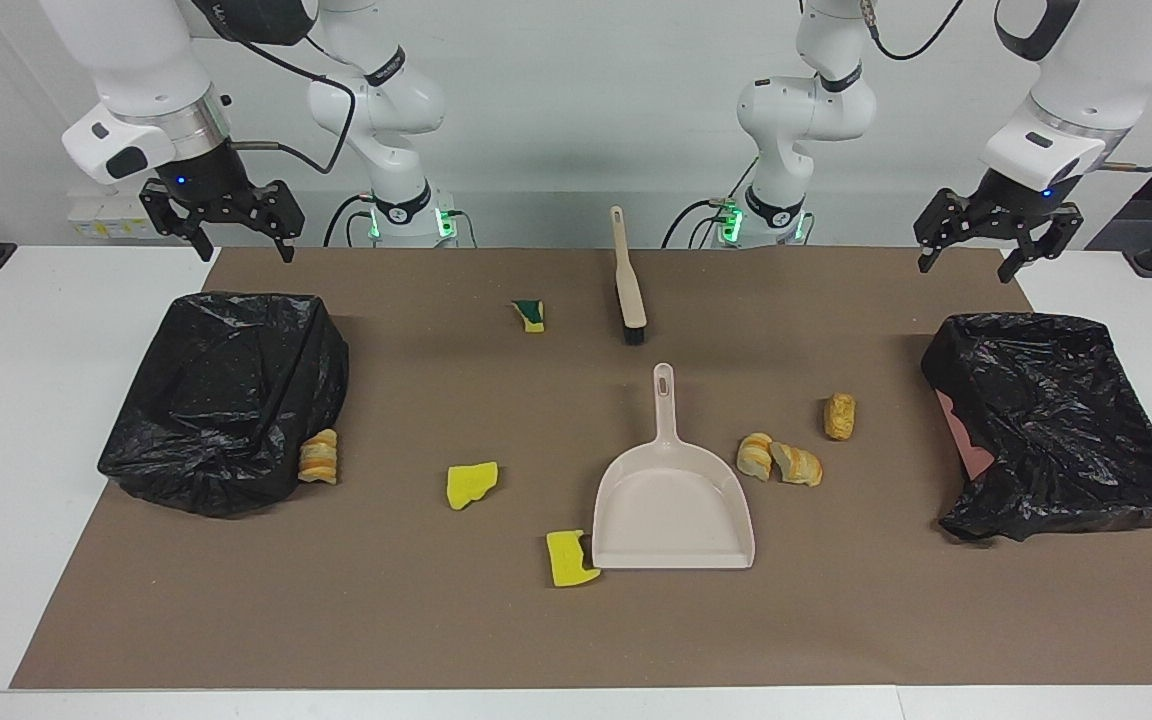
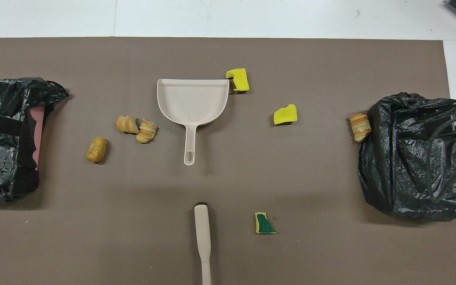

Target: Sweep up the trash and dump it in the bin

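Note:
The trash lies scattered on the brown mat. Three bread chunks (image 1: pixel 839 416) (image 1: pixel 754 455) (image 1: pixel 798 464) lie beside the beige dustpan (image 1: pixel 673 505), toward the left arm's end. A fourth chunk (image 1: pixel 319 457) leans on the black-bagged bin (image 1: pixel 226 400) at the right arm's end. Two yellow sponge scraps (image 1: pixel 471 484) (image 1: pixel 570 558) lie by the pan's mouth. A green-backed scrap (image 1: pixel 530 315) lies beside the brush (image 1: pixel 628 280). My left gripper (image 1: pixel 976 262) is open and empty over the other bin (image 1: pixel 1056 420). My right gripper (image 1: pixel 246 250) is open and empty over its bin.
The brown mat (image 1: pixel 416 620) covers most of the white table. The dustpan's handle (image 2: pixel 189 148) points toward the robots. The brush (image 2: pixel 203 237) lies nearer to the robots than the pan, bristles toward it. The bins (image 2: pixel 2 158) (image 2: pixel 414 158) stand at the mat's two ends.

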{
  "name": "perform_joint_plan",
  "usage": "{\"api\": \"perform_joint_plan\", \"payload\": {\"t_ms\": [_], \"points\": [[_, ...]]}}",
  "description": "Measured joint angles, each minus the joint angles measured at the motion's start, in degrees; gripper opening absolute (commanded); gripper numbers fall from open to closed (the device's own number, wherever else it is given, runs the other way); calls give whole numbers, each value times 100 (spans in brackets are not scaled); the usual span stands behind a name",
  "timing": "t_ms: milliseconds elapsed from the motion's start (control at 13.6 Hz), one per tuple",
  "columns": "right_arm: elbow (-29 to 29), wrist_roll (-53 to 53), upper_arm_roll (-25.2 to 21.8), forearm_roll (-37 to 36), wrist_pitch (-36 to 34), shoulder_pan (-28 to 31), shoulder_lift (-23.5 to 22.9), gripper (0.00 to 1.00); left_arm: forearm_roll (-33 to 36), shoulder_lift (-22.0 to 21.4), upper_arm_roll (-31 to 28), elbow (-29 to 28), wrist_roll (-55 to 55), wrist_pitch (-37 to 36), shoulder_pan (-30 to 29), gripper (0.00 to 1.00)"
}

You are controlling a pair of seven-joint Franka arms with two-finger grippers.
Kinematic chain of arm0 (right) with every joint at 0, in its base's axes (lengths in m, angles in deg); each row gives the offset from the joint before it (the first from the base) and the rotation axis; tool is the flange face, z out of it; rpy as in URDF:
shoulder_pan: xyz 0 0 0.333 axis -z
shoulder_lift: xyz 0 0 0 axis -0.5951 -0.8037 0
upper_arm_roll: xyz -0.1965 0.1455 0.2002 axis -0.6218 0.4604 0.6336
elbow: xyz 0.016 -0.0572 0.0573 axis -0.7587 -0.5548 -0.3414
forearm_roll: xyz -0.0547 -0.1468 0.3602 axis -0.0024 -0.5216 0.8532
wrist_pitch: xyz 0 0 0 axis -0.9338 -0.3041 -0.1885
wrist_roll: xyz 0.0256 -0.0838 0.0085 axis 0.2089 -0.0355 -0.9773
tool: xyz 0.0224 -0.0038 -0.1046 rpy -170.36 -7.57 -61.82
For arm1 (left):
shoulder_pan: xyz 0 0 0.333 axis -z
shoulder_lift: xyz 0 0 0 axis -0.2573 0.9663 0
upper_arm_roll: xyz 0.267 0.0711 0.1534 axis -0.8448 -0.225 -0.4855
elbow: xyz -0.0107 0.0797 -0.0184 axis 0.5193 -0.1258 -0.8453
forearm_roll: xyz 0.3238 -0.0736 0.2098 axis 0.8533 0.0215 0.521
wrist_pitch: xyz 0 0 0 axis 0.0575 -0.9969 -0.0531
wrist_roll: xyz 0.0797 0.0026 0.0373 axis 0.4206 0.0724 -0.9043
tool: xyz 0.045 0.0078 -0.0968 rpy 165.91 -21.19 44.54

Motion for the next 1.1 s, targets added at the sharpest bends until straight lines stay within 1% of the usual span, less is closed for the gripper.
{"api": "perform_joint_plan", "payload": {"t_ms": [660, 954, 1100], "points": [[-11, 0, 0, 0, 0, 0, 4, 100, 0, 0, -1, 0, 0, 0, 0, 100], [-116, -13, 6, 2, 0, -9, 68, 100, 0, 0, -1, 0, 0, 0, 0, 100], [-147, -189, 6, 2, 0, -30, 103, 100, 0, 0, -1, 0, 0, 0, 0, 100]]}}
